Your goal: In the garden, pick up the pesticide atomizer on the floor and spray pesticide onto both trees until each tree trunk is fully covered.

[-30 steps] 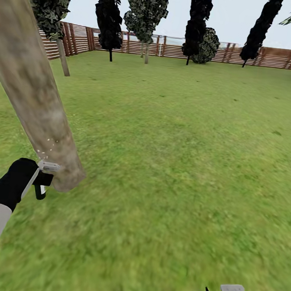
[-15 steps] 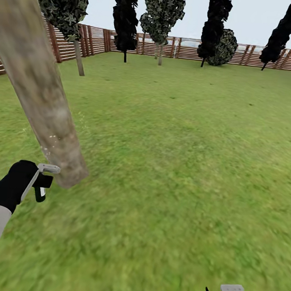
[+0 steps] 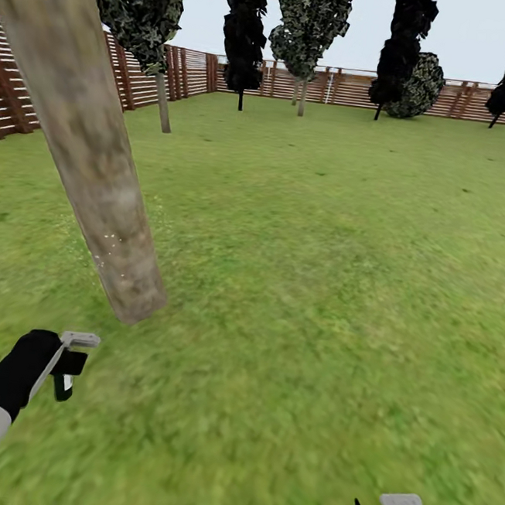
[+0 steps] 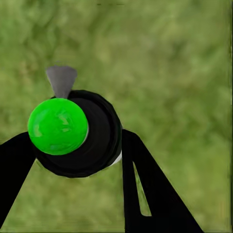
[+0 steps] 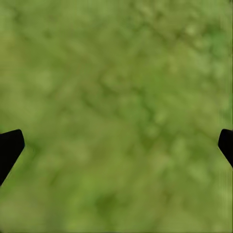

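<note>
No readable text, labels, brand names, numbers or signs appeared anywhere in these views. The tree trunk (image 3: 98,166) showed only mottled bark, the fence (image 3: 355,91) only plain brown slats, and the pesticide atomizer (image 4: 77,133) carried no lettering, just a plain green cap and dark body. The lawn (image 3: 318,290) bore no markings.

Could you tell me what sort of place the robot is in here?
Most likely a fenced garden: a wide green lawn, a brown slatted fence along the far edge, and trees, including a thick bare trunk close by.
</note>
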Motion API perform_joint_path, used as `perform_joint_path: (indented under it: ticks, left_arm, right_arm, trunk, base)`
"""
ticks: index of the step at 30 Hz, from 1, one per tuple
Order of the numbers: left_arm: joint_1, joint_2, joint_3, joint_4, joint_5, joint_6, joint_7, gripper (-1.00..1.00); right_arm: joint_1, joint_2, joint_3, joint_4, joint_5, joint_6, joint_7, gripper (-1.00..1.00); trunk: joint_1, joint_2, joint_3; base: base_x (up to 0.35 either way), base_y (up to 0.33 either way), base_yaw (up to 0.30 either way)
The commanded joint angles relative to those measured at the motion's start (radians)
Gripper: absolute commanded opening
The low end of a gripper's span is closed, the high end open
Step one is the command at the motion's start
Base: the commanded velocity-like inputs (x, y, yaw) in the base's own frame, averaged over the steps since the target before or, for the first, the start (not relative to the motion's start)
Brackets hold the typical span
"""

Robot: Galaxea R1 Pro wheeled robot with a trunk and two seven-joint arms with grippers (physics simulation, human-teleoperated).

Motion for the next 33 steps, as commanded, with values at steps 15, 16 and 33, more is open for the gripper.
perform_joint_path:
  ticks: [15, 16, 33]
  left_arm:
    - [0.001, -0.011, 0.077, 0.004, -0.004, -0.102, 0.0, -1.0]
    - [0.001, -0.012, 0.078, 0.006, -0.004, -0.109, 0.0, -1.0]
    - [0.001, -0.012, 0.079, 0.006, 0.001, -0.109, -0.004, -1.0]
  right_arm:
    - [0.0, -0.003, 0.0, 0.001, 0.001, 0.0, 0.0, 1.0]
    - [0.0, -0.003, 0.0, 0.001, 0.001, 0.0, 0.0, 1.0]
    - [0.0, 0.002, 0.0, 0.003, 0.001, 0.0, 0.0, 1.0]
  trunk:
    - [0.0, 0.0, 0.0]
    - [0.0, 0.0, 0.0]
    - [0.0, 0.0, 0.0]
  base:
    - [0.184, -0.132, 0.012]
    - [0.239, -0.172, 0.0]
    - [0.258, -0.165, 0.171]
